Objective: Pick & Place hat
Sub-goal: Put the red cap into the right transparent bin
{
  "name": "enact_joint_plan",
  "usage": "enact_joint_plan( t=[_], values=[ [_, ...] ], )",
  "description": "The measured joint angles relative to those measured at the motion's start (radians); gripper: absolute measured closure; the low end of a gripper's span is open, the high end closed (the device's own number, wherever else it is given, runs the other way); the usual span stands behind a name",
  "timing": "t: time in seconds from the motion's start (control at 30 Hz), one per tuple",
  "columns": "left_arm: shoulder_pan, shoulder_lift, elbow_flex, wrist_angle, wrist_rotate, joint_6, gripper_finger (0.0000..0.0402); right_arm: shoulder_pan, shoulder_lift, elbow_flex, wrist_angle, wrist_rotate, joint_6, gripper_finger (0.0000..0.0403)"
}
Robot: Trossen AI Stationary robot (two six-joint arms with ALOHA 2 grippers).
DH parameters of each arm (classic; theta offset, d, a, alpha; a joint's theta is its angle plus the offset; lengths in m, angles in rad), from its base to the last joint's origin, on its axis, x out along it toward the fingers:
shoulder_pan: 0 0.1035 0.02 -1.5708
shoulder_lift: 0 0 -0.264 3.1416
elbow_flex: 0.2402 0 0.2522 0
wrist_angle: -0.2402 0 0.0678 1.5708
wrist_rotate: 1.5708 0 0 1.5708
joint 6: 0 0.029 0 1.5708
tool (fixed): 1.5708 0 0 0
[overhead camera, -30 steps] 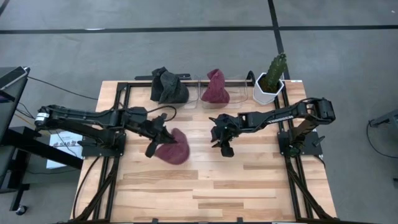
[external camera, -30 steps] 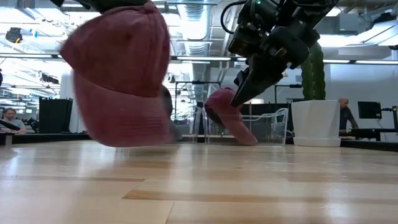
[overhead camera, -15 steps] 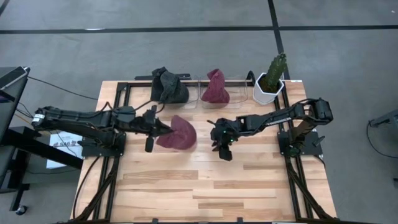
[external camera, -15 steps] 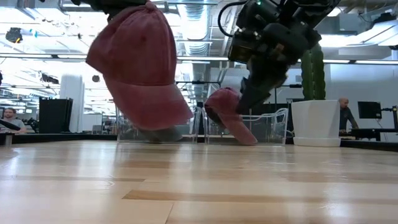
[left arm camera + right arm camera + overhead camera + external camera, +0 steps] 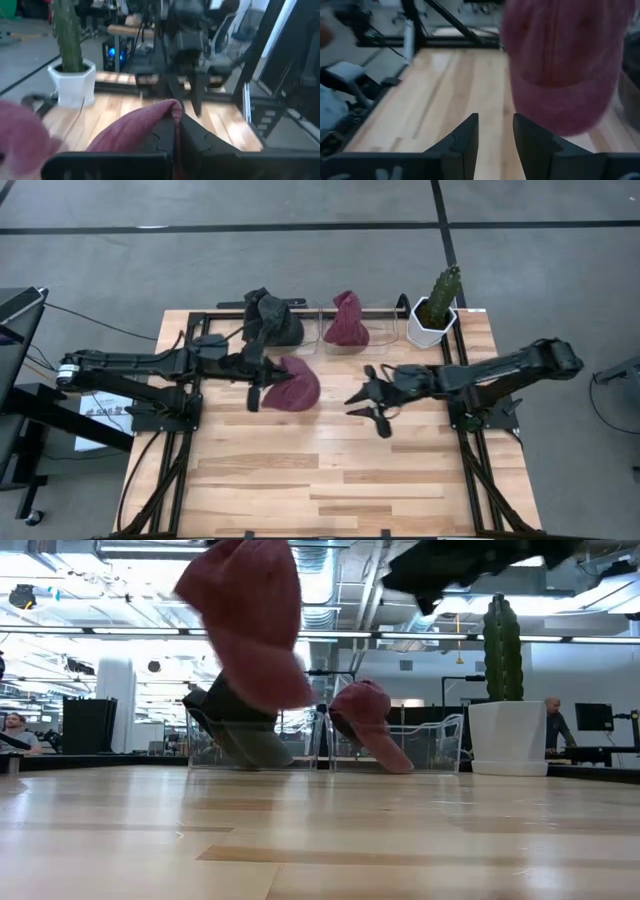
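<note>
**Soft red hat carried in the air near the bins**

While the red hat [image 5: 291,388] is held clear of the table [image 5: 330,480], it hangs limp from the left claw [image 5: 262,383], which is clamped shut on a fold of its cloth. The hat is found just in front of the clear bin holding a dark hat [image 5: 268,319], and a little to the side of the neighbouring bin where a second red hat [image 5: 346,321] already sits. A white pot with a cactus [image 5: 436,310] stands just beyond that second bin.

The right claw [image 5: 372,401] is seen on the far side of the carried hat from the left arm, well apart from it, its fingers partly spread and nothing between them.

The hat is judged light, soft and easily crumpled; its crown sags and swings under the grip. The stiffer brim is probably the surest place to pinch, since loose cloth may slip or bunch. On release it is likely to slump rather than stand, so a low drop seems wise.
</note>
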Motion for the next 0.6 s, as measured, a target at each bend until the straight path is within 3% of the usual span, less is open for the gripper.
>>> enact_joint_plan(
  t=[0.27, 0.6],
  values=[
    [0.069, 0.215, 0.243, 0.005, 0.048, 0.045, 0.0392, 0.077, -0.251, -0.233, 0.072, 0.002, 0.053, 0.029],
    [0.184, 0.496, 0.543, -0.001, 0.072, 0.075, 0.0392, 0.121, -0.386, -0.322, 0.102, 0.002, 0.053, 0.029]
  ],
)
